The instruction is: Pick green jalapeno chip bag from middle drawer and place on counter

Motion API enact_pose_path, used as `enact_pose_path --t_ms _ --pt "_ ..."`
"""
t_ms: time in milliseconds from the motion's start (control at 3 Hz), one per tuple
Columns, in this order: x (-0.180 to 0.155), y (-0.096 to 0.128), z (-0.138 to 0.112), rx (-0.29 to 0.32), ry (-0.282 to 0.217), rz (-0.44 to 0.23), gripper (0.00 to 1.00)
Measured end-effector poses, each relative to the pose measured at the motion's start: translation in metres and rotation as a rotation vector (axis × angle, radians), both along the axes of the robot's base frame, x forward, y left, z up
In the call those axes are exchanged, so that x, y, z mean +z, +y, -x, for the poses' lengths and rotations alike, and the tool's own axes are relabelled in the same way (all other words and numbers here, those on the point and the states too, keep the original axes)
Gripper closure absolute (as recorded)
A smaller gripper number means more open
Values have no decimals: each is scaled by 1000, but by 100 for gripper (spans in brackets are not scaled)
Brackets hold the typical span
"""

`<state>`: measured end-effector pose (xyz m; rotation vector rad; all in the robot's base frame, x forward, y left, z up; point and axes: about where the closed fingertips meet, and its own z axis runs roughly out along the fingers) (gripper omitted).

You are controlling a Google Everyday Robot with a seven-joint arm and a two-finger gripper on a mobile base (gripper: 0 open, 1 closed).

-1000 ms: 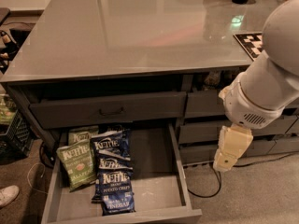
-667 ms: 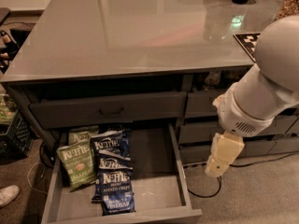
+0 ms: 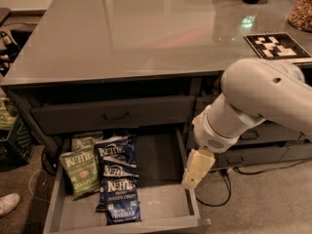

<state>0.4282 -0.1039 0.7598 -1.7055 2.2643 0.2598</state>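
Observation:
The green jalapeno chip bag lies at the left of the open middle drawer, puffy, with a white logo and a small reddish picture. My gripper, a cream-coloured piece at the end of the white arm, hangs over the drawer's right wall, well to the right of the bag and apart from it. It holds nothing that I can see. The glossy grey counter spreads above the drawers.
A duller green bag lies behind the jalapeno bag. Several dark blue Kettle bags lie in a row down the drawer's middle. A closed drawer sits above. A black-and-white tag and a jar stand on the counter's right. Cables lie on the floor.
The arm has swung left and down, bringing my gripper from beside the right-hand drawers to the right wall of the open drawer. The bags have not moved.

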Motion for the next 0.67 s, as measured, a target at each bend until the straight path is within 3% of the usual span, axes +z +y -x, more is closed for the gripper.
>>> enact_pose_path --t_ms 333,667 --pt "-12 32 5 62 47 -47 0" --pt "-12 33 5 64 49 -49 0"
